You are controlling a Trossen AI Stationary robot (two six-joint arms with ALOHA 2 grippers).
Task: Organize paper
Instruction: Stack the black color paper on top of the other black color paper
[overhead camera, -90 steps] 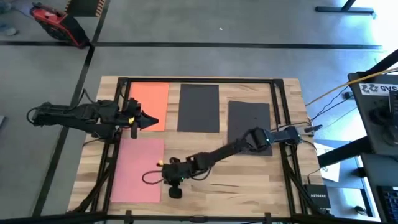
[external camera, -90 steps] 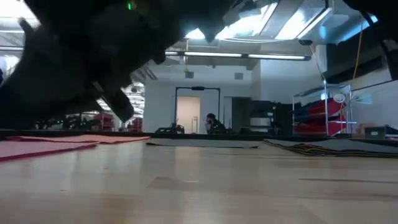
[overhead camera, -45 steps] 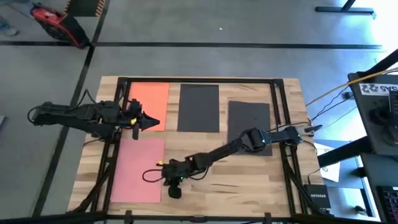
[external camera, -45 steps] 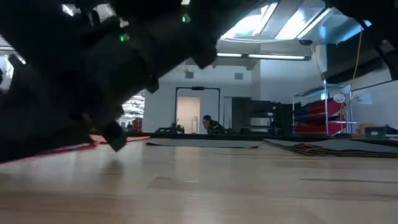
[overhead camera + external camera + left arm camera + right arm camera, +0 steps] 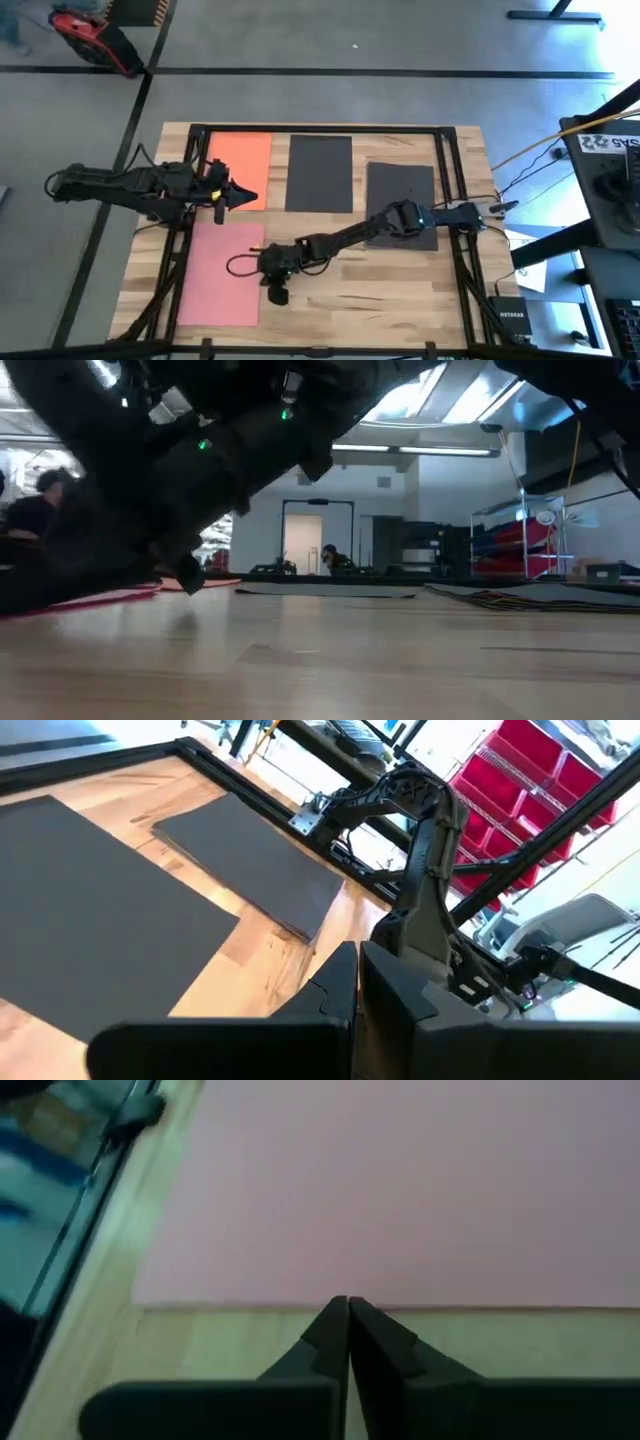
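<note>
Right jaws [image 5: 347, 1312] pressed together, at pink sheet [image 5: 400, 1180] edge

From my station the room reads evenly bright under ceiling lights [image 5: 420, 400], which glare white in the low view; the near arm there smears dark, and the right wrist view looks soft

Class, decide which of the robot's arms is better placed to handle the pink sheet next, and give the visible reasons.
Right, probably. The right gripper, fingers shut, sits low at the pink sheet's edge, tips pointing at it. The left gripper hangs over the orange sheet, farther from the pink one.
</note>
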